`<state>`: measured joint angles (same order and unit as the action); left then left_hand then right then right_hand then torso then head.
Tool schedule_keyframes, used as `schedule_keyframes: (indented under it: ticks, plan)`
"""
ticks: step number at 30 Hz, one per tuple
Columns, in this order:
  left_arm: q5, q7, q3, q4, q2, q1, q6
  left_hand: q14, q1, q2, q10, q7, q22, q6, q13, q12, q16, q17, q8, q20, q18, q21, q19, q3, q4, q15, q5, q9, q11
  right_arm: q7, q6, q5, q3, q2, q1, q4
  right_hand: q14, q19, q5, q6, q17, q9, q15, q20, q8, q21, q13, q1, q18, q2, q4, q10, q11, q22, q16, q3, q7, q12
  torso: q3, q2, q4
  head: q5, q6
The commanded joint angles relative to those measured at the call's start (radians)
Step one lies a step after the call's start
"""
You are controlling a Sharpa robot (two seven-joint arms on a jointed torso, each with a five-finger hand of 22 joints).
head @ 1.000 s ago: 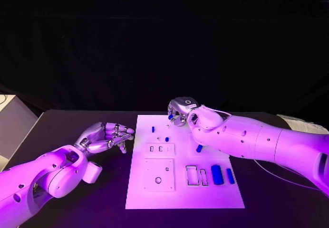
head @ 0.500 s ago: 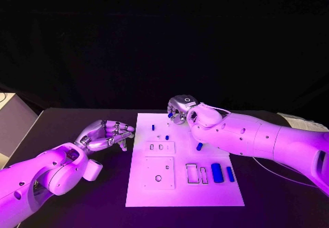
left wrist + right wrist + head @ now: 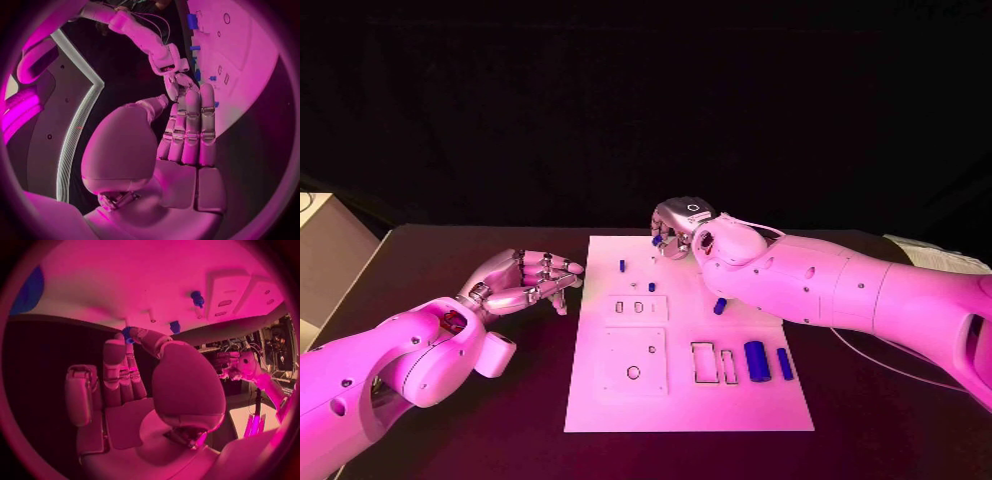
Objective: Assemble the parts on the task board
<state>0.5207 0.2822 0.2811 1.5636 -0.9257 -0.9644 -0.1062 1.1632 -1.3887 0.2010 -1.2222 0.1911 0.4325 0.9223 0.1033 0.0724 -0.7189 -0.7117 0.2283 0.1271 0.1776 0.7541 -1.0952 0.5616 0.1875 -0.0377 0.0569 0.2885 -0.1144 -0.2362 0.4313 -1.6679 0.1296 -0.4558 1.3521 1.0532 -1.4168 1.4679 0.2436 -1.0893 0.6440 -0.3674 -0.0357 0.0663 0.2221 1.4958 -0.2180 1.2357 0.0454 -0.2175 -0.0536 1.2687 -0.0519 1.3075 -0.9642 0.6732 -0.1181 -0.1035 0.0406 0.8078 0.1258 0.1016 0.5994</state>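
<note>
The white task board (image 3: 678, 405) lies in the middle of the black table. My right hand (image 3: 684, 226) hovers over the board's far edge and pinches a small blue part (image 3: 658, 241) at its fingertips; the right wrist view shows the same blue part (image 3: 127, 334) held just off the board (image 3: 112, 280). My left hand (image 3: 524, 281) hovers beside the board's left edge with its fingers curled in and nothing in them. Two small blue pegs (image 3: 622, 266) (image 3: 651, 287) stand near the far end. A thick blue cylinder (image 3: 757, 361) and a slimmer blue piece (image 3: 785, 364) lie at the near right.
Another blue part (image 3: 720, 306) lies mid-board next to my right forearm. Two raised white plates with slots and holes (image 3: 639, 308) (image 3: 635, 366) and two outlined rectangular recesses (image 3: 714, 366) sit on the board. A pale box (image 3: 326, 255) stands at the table's far left.
The view has shifted slightly. Both hands keep their places and the right hand still holds the blue part.
</note>
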Motion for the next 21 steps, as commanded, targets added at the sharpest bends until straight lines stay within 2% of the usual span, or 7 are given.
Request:
schedule_keyframes:
  ticks: [1,21]
  plan:
    - [0.002,0.003,0.001,0.001,0.002,0.0,0.019,-0.007,0.005,-0.003,0.009,0.0,0.001,-0.007,-0.001,-0.006,0.004,0.002,-0.006,-0.002,0.004,0.007,0.007,0.007,-0.001,0.001,-0.002,0.001,0.0,0.005,-0.025,-0.004,0.002,-0.001,-0.003,-0.004,0.004,0.066,0.003,0.002,0.002,-0.002,0.001,-0.003,0.0,0.001,-0.002,0.005,-0.019,0.003,0.0,-0.002,0.002,0.144,0.004,0.003,-0.002,0.003,0.0003,0.0,-0.0003,0.0,0.001]
    - [0.002,0.0,0.001,-0.001,0.001,0.0,0.022,-0.008,0.006,-0.003,0.01,0.0,0.005,-0.008,-0.001,-0.005,0.009,0.003,-0.007,0.0,0.004,0.012,0.013,0.009,-0.003,0.0,-0.002,0.004,-0.001,-0.006,-0.029,-0.01,0.002,-0.015,-0.003,0.017,0.004,0.066,0.003,0.003,0.003,-0.003,0.001,-0.002,0.0,0.003,-0.003,0.004,-0.019,0.003,0.001,-0.002,0.002,0.146,0.003,0.003,-0.002,0.003,0.0009,0.001,0.0008,0.0,0.003]
